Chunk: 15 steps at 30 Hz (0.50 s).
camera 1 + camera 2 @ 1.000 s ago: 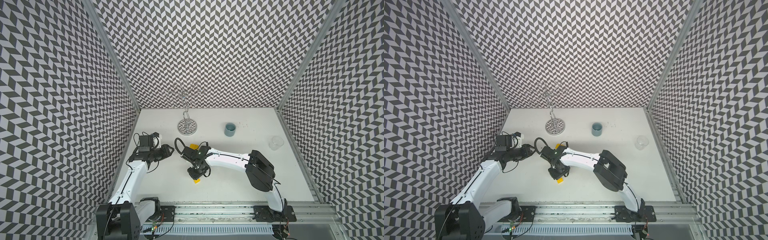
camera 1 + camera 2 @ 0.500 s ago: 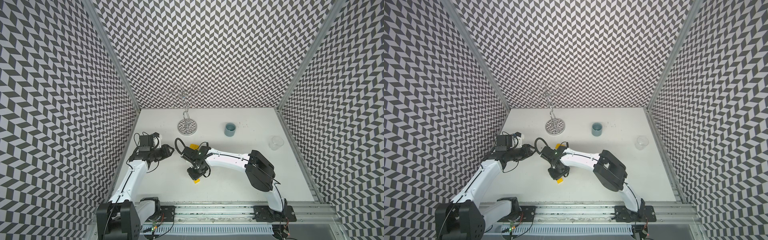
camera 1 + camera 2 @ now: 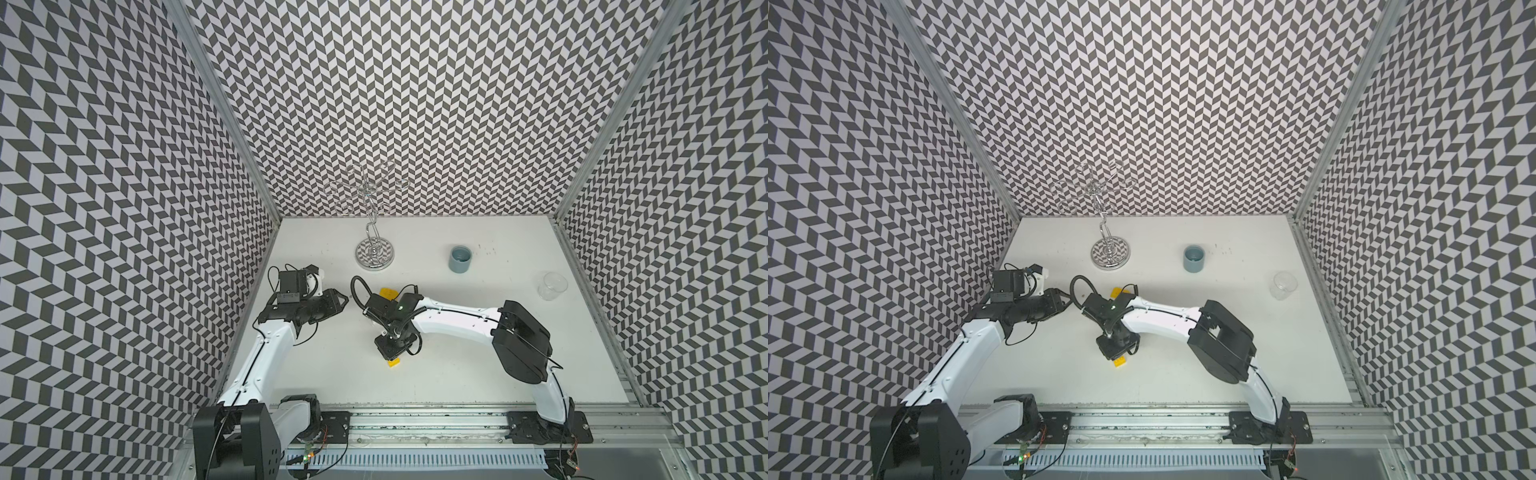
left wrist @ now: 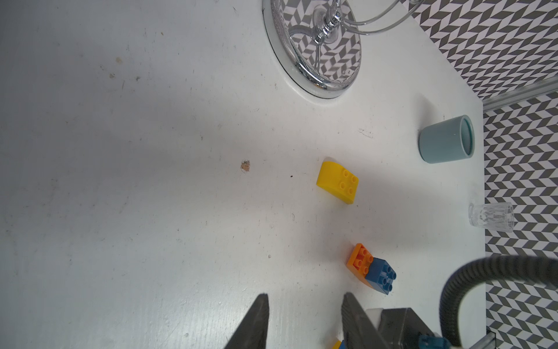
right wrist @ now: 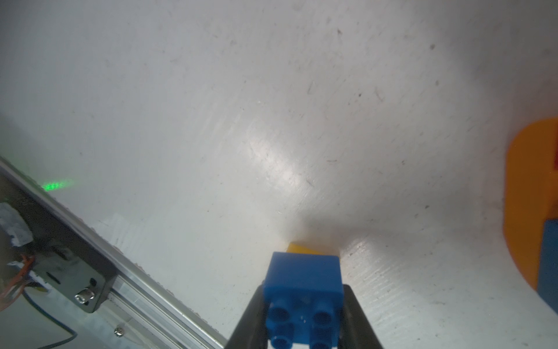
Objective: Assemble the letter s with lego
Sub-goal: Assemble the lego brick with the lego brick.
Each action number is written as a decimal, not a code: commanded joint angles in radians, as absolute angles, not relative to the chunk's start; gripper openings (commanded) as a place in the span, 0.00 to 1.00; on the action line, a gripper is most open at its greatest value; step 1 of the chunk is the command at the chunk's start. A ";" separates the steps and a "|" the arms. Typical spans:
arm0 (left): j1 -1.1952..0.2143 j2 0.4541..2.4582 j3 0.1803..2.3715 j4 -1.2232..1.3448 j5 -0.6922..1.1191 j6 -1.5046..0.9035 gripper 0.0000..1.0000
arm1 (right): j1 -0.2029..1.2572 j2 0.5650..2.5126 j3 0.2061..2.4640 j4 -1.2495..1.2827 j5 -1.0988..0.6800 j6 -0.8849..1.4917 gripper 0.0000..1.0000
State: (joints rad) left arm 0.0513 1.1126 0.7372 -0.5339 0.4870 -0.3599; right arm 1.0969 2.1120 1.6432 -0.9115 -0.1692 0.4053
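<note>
Right end effector [image 5: 303, 302] clamps blue brick [image 5: 302, 275], touching yellow brick [image 5: 305, 248] beneath.

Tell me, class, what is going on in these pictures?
A two-armed robot is mid-assembly. The right gripper is shut on a blue brick, holding it over a yellow brick. The left gripper hangs open and empty. Another blue brick sits on an orange brick, and a second yellow brick lies loose.

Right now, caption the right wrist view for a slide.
Right gripper grips a square blue studded plastic brick; a yellow plastic brick shows beyond it.
</note>
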 commanded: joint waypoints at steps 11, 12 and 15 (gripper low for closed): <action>0.055 1.110 0.731 -0.525 0.489 -0.351 0.42 | 1.139 2.205 1.637 -0.919 -0.072 0.433 0.15; 0.055 1.108 0.732 -0.525 0.489 -0.351 0.43 | 1.144 2.212 1.645 -0.927 -0.054 0.429 0.15; 0.055 1.108 0.732 -0.526 0.489 -0.351 0.43 | 1.157 2.223 1.654 -0.933 -0.031 0.422 0.15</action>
